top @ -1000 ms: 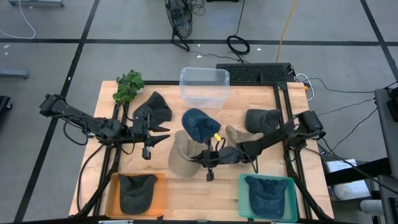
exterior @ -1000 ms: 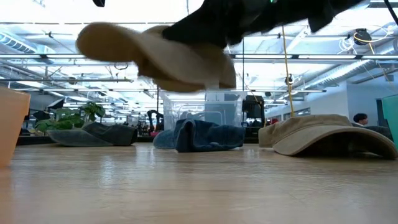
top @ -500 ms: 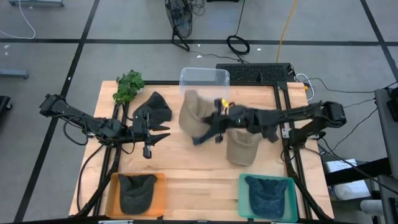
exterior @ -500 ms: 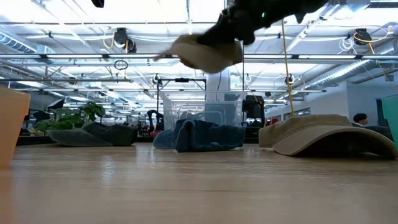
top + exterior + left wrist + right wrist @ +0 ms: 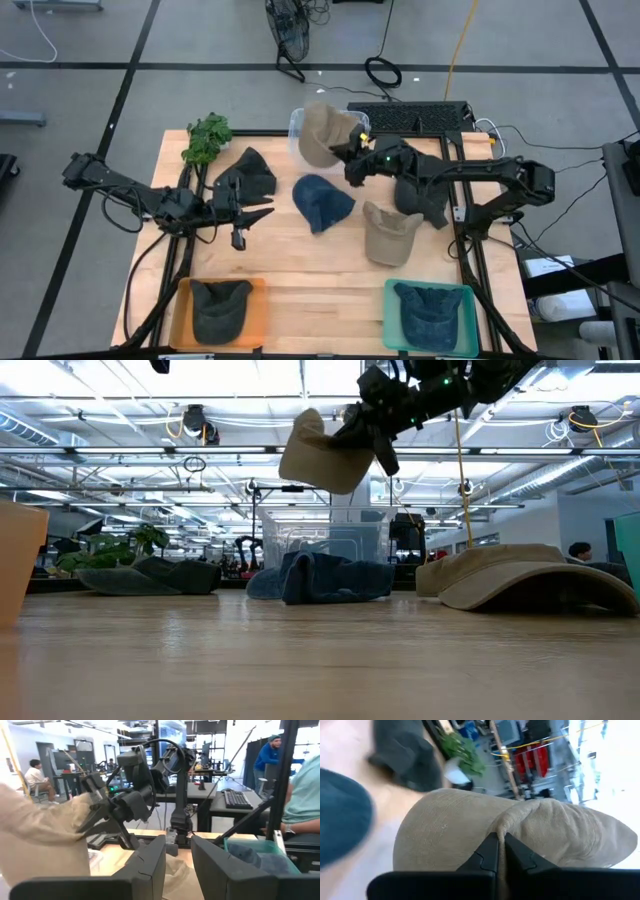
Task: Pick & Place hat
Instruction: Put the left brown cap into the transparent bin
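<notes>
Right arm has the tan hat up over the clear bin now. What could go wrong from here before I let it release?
1. The right gripper pinches only a small fold of the tan hat, so it might slip out early.
2. The hat hangs high over the clear bin; dropped here, it may catch on the rim or fall onto the table.
3. The blue hat lies just below; a miss could land on it.

Tan hat (image 5: 320,136): carried from near-centre of the bench to the far side, now raised over the clear bin (image 5: 296,125). Right gripper (image 5: 350,152): moved with it, jaws clamped on it throughout.
</notes>
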